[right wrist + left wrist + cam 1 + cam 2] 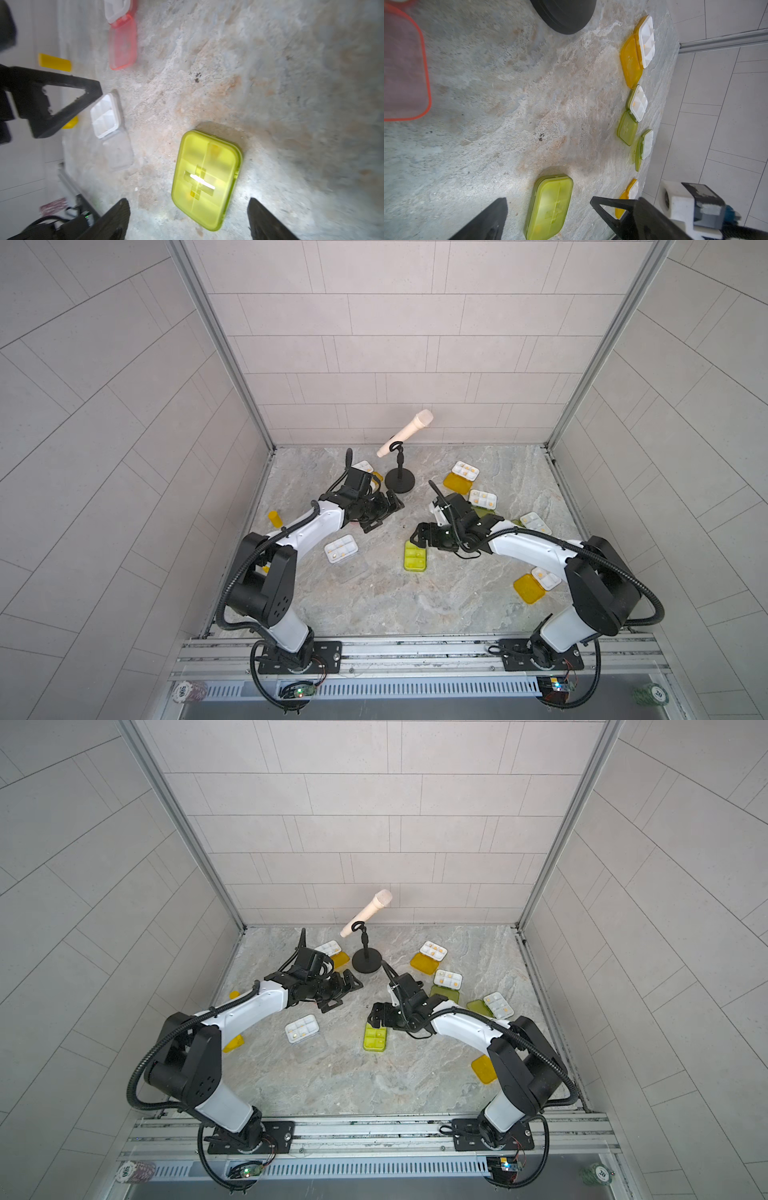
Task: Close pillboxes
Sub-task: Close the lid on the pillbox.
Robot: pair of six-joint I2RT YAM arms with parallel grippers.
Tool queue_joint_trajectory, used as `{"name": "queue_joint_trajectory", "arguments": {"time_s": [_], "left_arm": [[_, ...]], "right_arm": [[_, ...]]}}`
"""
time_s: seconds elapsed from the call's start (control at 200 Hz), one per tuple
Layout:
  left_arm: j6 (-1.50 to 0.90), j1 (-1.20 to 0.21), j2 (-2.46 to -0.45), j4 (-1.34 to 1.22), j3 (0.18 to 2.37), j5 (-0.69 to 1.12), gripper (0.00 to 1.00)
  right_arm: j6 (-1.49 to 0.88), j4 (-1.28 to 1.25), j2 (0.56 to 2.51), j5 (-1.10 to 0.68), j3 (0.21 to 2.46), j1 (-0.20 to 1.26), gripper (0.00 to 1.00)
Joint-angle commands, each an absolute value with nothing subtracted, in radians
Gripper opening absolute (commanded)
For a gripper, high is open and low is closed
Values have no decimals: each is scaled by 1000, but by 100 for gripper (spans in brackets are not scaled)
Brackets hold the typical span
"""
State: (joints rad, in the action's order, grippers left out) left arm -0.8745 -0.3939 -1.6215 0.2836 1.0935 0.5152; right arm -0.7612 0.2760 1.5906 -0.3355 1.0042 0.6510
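Near the table's (pixel 374 597) centre, beneath the right gripper (pixel 419 536), its jaws apart and empty like those of the left gripper (pixel 383 514), lies the closed lime-green pillbox (pixel 205 178), probably light, stiff and slippery: press its lid's edge.

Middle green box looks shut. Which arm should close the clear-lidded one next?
Left, probably. The clear-lidded box lies on that arm's side, close to the left gripper, which is open and empty. The right gripper hangs over the shut green box, farther off.
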Motion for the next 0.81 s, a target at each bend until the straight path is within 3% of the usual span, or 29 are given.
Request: {"name": "queue_joint_trajectory", "arguments": {"time_s": [0.0,0.32,0.801], "left_arm": [[-880,-393,-1621,268,1080,520,100],[-867,-382,-1629,294,1092,511,100],[-890,-348,-1626,262,1073,520,99]], "right_arm": [[-669,511,1644,-65,1073,706,89],[-632,575,1741,27,1170,789,88],[-615,572,1815,5,1215,801,87]]}}
